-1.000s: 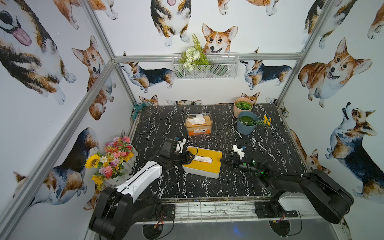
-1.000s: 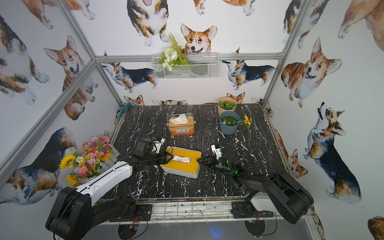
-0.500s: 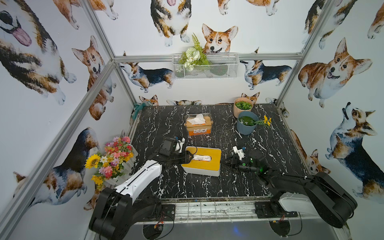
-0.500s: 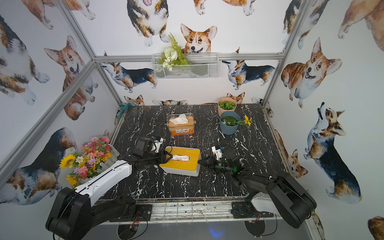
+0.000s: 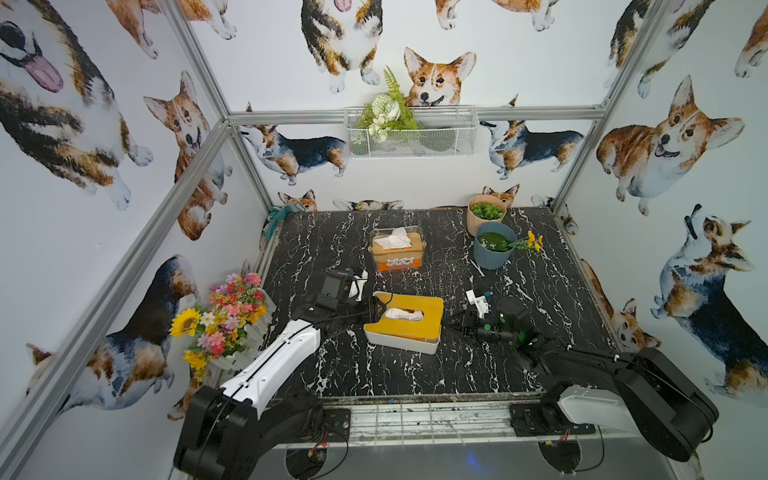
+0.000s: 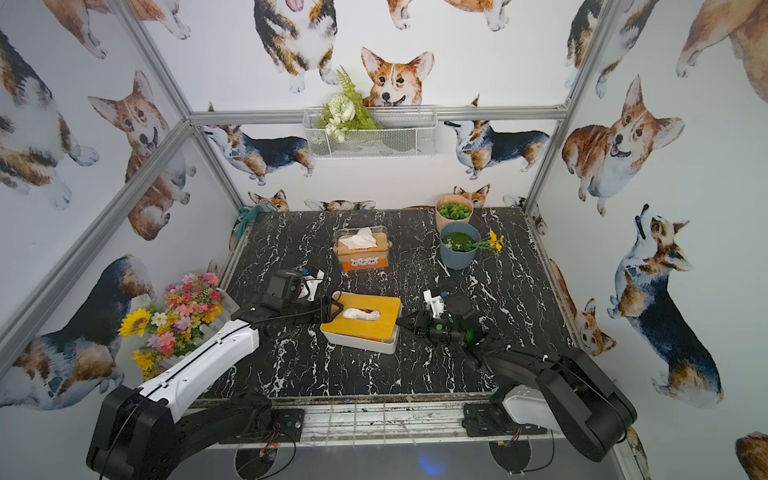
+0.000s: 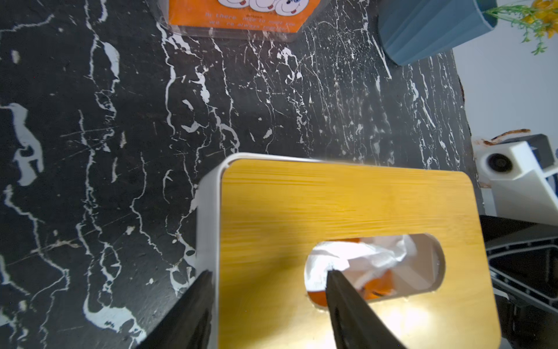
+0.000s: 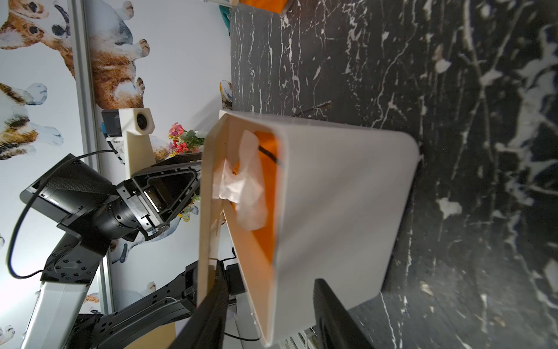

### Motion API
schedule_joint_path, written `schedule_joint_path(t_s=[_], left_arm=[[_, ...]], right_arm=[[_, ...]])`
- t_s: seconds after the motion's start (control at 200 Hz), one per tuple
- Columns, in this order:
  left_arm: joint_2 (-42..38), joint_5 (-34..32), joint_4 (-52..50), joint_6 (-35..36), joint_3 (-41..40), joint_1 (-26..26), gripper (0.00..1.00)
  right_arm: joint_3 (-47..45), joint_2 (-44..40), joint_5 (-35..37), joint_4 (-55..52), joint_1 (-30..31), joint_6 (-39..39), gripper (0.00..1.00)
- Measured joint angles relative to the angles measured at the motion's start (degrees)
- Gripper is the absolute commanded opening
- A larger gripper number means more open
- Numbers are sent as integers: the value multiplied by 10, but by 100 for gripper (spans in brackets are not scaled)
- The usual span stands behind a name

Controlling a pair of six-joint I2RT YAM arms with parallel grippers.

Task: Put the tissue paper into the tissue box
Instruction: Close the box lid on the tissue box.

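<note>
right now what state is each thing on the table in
tissue box, upright, lid tilted with a gap under it
tissue paper, crumpled, inside the box under the lid's slot
left gripper, jaws apart, one finger in the slot, one outside the box
right gripper, jaws apart astride the box's other end
orange tissue pack, upright, a tissue sticking out
blue pot, upright

The lid (image 7: 347, 205) was seen to be of wood, honey-coloured and finely grained, with a soft satin sheen. The body of the tissue box (image 8: 347, 196) was made of smooth, matt white plastic. The tissue paper (image 7: 362, 256) was shown as thin, crumpled white paper. The tabletop (image 7: 90, 121) was finished like black marble, white-veined and faintly scratched. The blue pot (image 7: 422, 27) was ribbed and matt. The frame rail (image 5: 291, 117) was of brushed metal.
</note>
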Motion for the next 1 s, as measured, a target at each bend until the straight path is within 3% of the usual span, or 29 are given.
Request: schedule_joint_path(t_s=[0.295, 0.546, 0.651, 0.996], left_arm=[[9, 4, 8, 0, -24, 0, 64], [-8, 3, 16, 0, -25, 0, 69], [-19, 2, 20, 0, -26, 0, 73], [-53, 1, 33, -6, -34, 0, 80]], right_arm=[[0, 2, 0, -14, 0, -7, 50], [15, -49, 14, -98, -11, -44, 51], [21, -74, 16, -125, -14, -51, 59], [44, -49, -15, -102, -11, -14, 55]])
